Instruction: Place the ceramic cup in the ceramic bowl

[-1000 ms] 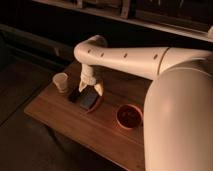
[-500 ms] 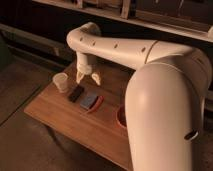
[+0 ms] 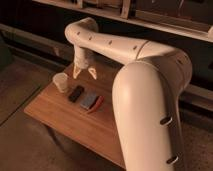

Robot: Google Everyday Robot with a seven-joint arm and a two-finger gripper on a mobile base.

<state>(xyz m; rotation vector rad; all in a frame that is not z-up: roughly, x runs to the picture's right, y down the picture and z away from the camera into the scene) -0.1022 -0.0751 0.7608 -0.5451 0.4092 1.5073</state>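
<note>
Cream ceramic cup (image 3: 61, 82) stands by the surface's (image 3: 65, 120) 9 o'clock edge; the gripper (image 3: 85, 73), spread wide, hovers at the cup's 2 o'clock.

arm (image 3: 115, 45): cream-white smooth rounded tubes, small dark oval holes | pincer (image 3: 84, 74): two tan pointed fingers (image 3: 93, 74) spread, above table (image 3: 55, 112)

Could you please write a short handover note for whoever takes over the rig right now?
Gripper: open, empty, hanging above the table, just right of the ceramic cup in the view and not touching it.
Ceramic cup: upright at the table's left end.
Ceramic bowl: not in view; the arm covers the table's right side.
Done: nothing grasped.
Left: grasp the cup, find the bowl, set the cup inside.
</note>
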